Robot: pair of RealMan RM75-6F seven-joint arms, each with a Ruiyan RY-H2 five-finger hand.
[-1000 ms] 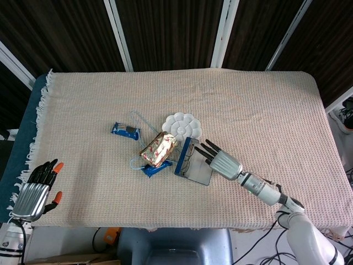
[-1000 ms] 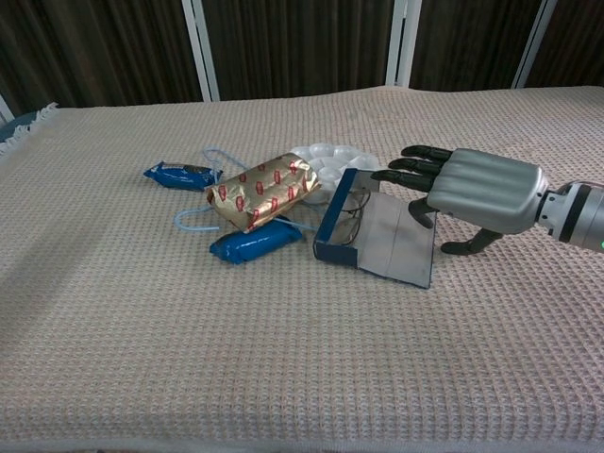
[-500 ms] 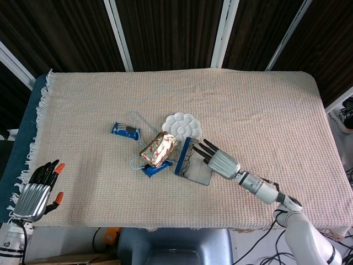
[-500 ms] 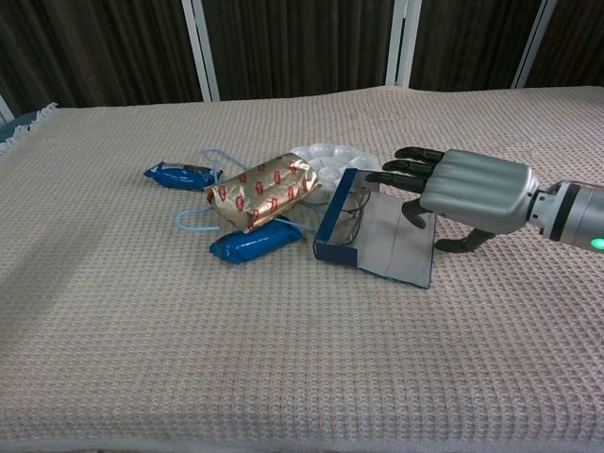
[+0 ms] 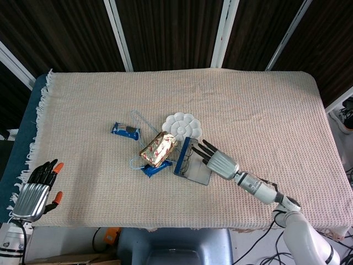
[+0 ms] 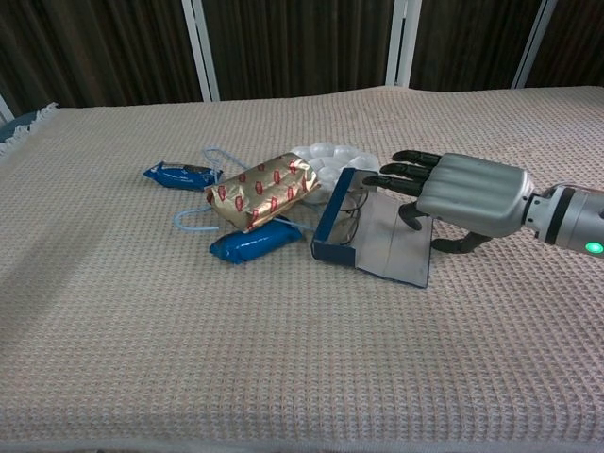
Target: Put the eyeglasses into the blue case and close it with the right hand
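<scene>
Flat blue case (image 6: 377, 243) open (wire eyeglasses (image 6: 350, 213) inside).

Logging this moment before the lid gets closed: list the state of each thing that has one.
Blue case: open, lid lying flat.
Eyeglasses: inside the case.
Right hand: over the lid, fingers partly bent, holding nothing.
Left hand: over the table's corner, holding nothing.

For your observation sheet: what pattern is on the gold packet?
Red marks on gold packet; chest view shows it best.
</scene>
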